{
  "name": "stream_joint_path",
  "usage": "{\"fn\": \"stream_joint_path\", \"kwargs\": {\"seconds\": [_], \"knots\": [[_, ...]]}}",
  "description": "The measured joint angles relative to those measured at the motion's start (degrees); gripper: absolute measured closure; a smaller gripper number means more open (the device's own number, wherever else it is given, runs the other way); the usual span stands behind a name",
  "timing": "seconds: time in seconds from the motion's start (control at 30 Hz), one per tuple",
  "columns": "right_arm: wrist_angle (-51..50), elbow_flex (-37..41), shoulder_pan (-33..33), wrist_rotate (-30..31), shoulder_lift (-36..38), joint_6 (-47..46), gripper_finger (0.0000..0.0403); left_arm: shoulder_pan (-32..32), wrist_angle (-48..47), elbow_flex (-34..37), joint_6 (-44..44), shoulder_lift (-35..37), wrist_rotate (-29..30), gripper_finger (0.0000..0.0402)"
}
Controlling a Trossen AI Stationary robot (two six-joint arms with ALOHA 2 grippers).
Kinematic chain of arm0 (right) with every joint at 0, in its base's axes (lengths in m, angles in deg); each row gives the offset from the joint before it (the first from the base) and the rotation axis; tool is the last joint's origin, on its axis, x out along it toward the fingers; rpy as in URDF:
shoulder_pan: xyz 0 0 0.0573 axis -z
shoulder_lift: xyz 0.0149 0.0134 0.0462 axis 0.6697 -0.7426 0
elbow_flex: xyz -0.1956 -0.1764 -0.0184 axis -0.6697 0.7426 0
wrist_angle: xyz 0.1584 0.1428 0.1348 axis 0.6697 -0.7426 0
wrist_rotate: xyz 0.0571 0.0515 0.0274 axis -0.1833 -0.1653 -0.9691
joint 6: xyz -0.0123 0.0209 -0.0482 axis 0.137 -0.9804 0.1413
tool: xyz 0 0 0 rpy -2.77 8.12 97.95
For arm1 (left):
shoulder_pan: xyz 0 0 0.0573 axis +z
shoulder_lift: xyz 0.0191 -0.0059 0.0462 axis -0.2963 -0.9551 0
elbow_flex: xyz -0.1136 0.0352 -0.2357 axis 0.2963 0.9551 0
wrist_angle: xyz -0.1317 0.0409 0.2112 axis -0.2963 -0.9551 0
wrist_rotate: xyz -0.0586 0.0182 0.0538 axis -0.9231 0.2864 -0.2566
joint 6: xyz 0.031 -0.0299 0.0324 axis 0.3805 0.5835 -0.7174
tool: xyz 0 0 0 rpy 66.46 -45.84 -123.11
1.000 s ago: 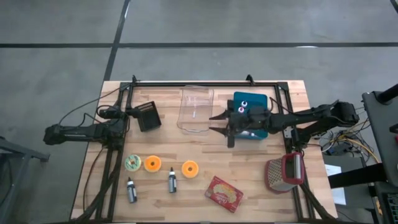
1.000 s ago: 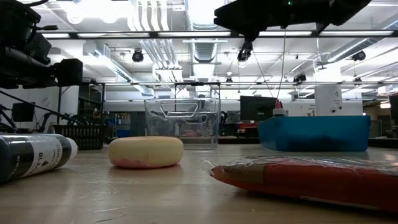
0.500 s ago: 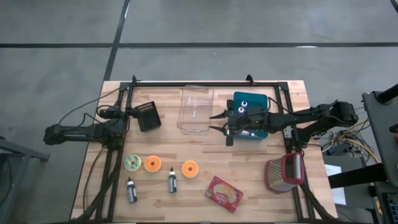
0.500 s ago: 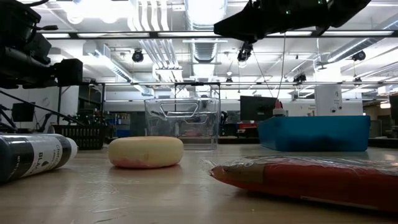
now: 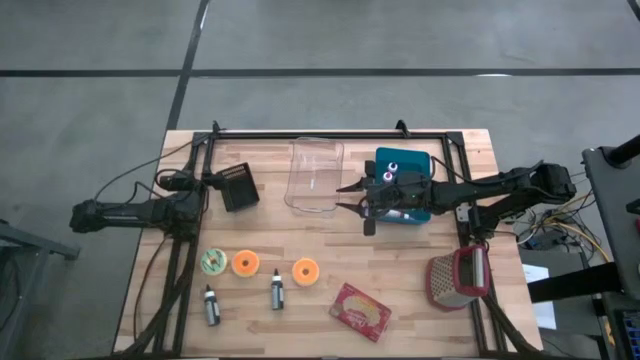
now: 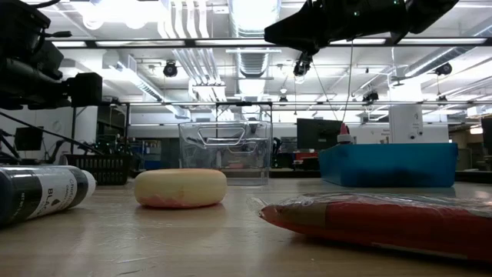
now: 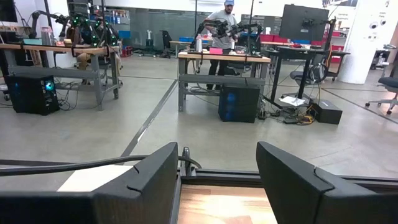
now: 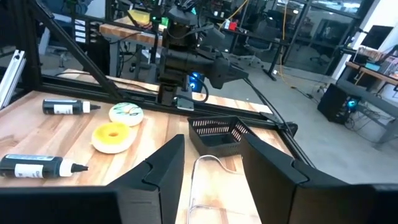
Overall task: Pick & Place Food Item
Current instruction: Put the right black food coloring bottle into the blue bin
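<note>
Food items lie in a row on the front part of the wooden table (image 5: 320, 285): a green-topped doughnut (image 5: 213, 262), two orange doughnuts (image 5: 245, 263) (image 5: 305, 271), and further right a red snack packet (image 5: 359, 311); which one the task means is not clear. In the low view the nearer doughnut (image 6: 180, 188) looks like a smooth, rounded ring, probably light and fairly stiff, and its curved flank could slip, so a hold across the ring from above, or one finger through the hole, seems safest. The packet (image 6: 377, 217) looks like crinkly film, light and soft, best pinched at an edge or across its narrow width. Two small dark bottles (image 5: 211, 304) (image 5: 277, 292) lie just beside the doughnuts and could be knocked. Behind them stand a clear container (image 5: 315, 178), a blue bin (image 5: 404, 185) and a black mesh basket (image 5: 238, 186); a red-handled grater (image 5: 457, 276) sits at the right edge. The right gripper (image 5: 357, 205) hangs high between the clear container and the blue bin, its arm stretched in level from the right, fingers parted and empty, well apart from the food. The left gripper (image 5: 200, 190) waits by the black basket at the left, fingers also apart and holding nothing.
</note>
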Motion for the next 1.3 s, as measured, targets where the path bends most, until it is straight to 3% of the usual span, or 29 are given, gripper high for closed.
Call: {"fn": "stream_joint_path", "kwargs": {"seconds": [0.5, 0.67, 0.73, 0.83, 0.93, 1.03, 1.13, 1.3], "knots": [[0.0, 0.0, 0.0, 0.0, 0.0, 0.0, 0.0253, 0.0, 0.0, 0.0, 0.1, 0.0, 0.0, 0.0179], [0.0, 0.0, 0.0, 0.0, 0.0, 0.0, 0.0254, 0.0, 0.1, 0.0, 4.7, 0.0, -0.4, 0.0179], [0.0, 0.0, 0.0, 0.0, 0.0, 0.0, 0.0252, -0.2, 1.4, 0.0, 7.5, 0.0, -6.3, 0.0179], [0.0, 0.0, 0.0, 0.0, 0.0, 0.0, 0.0249, -0.2, 5.0, 0.1, 8.0, -0.1, -23.3, 0.0179], [0.0, 0.0, 0.0, 0.0, 0.0, 0.0, 0.0247, -0.2, 6.6, 0.2, 4.3, -0.3, -36.0, 0.0179], [0.0, 0.0, 0.0, 0.0, 0.0, 0.0, 0.025, -0.2, 10.7, 0.4, 1.1, -0.8, -38.7, 0.0179], [0.0, 0.0, 0.0, 0.0, 0.0, 0.0, 0.0254, -0.2, 23.7, 0.3, -7.1, -1.9, -40.8, 0.0179], [0.0, 0.0, 0.0, 0.0, 0.0, 0.0, 0.0259, -0.2, 36.3, -0.5, -17.5, -7.0, -60.7, 0.0179]]}}
